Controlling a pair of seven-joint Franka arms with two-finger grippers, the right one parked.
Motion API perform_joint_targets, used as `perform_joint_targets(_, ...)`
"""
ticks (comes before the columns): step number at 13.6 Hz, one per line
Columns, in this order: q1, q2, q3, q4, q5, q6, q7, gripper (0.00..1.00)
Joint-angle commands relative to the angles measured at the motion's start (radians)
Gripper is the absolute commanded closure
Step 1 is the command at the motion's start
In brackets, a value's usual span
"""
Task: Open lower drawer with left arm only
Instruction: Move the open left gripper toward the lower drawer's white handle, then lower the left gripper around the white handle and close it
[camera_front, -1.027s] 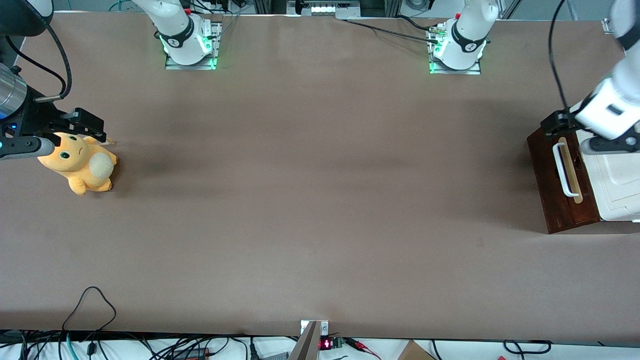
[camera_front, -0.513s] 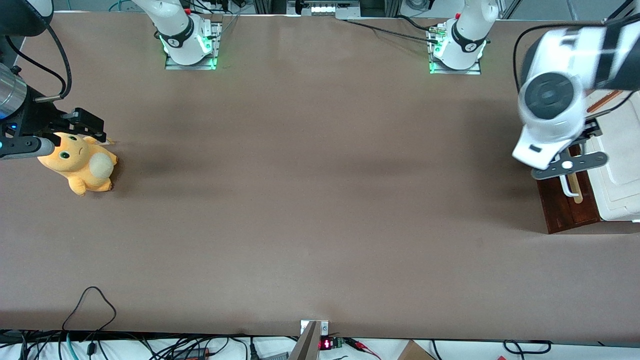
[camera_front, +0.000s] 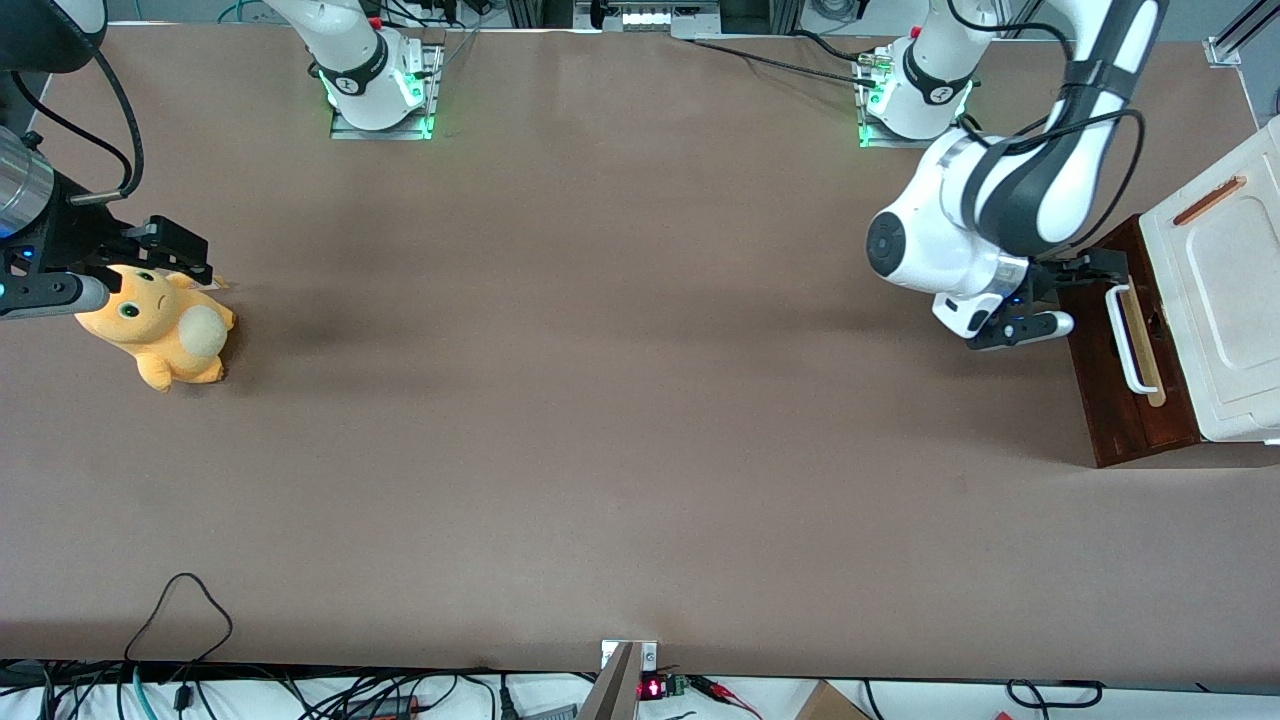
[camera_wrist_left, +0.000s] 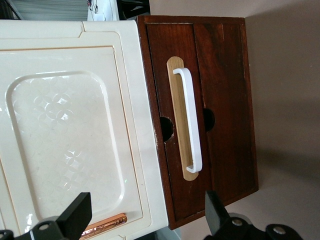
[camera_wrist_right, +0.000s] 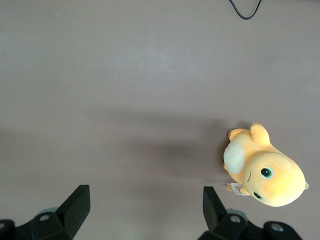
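Observation:
The lower drawer (camera_front: 1098, 352) (camera_wrist_left: 199, 55) is a dark reddish-brown wooden front under the white cabinet top (camera_front: 1220, 300) (camera_wrist_left: 65, 125). The drawer above it carries a white loop handle (camera_front: 1124, 340) (camera_wrist_left: 190, 120) on a pale wood strip, and the lower one sits pushed in. My left arm (camera_front: 1000, 215) reaches down in front of the drawer. Its gripper (camera_front: 1065, 297) (camera_wrist_left: 145, 212) hangs open a short way in front of the drawer face, level with the handle's end farther from the front camera. It touches nothing, and nothing is between its fingers (camera_wrist_left: 75, 216).
A copper strip (camera_front: 1208, 200) (camera_wrist_left: 102, 225) lies on the white cabinet top. An orange plush toy (camera_front: 160, 335) (camera_wrist_right: 262, 170) sits toward the parked arm's end of the table. Black cables (camera_front: 180, 610) loop at the table edge nearest the front camera.
The left arm has swung off the cabinet top, out toward the table's middle, and come round. Its gripper now faces the drawer front from a short way off.

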Motion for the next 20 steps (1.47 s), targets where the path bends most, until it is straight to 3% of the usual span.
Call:
perform_joint_targets(1,0.016,-0.009,-0.004,0.025,0.016,-0.021,0.130,0.00)
perform_joint_targets(5,0.014,0.002,-0.002,0.025,0.038,0.009,0.194,0.00)
perform_joint_targets(10,0.008,0.131,0.002,-0.041,0.281,-0.042,0.027,0.00)
perform_joint_targets(15,0.020,0.310,0.060,-0.053,0.435,-0.147,-0.253,0.00)
perform_joint_targets(20,0.078,0.412,0.065,-0.029,0.502,-0.195,-0.320,0.04)
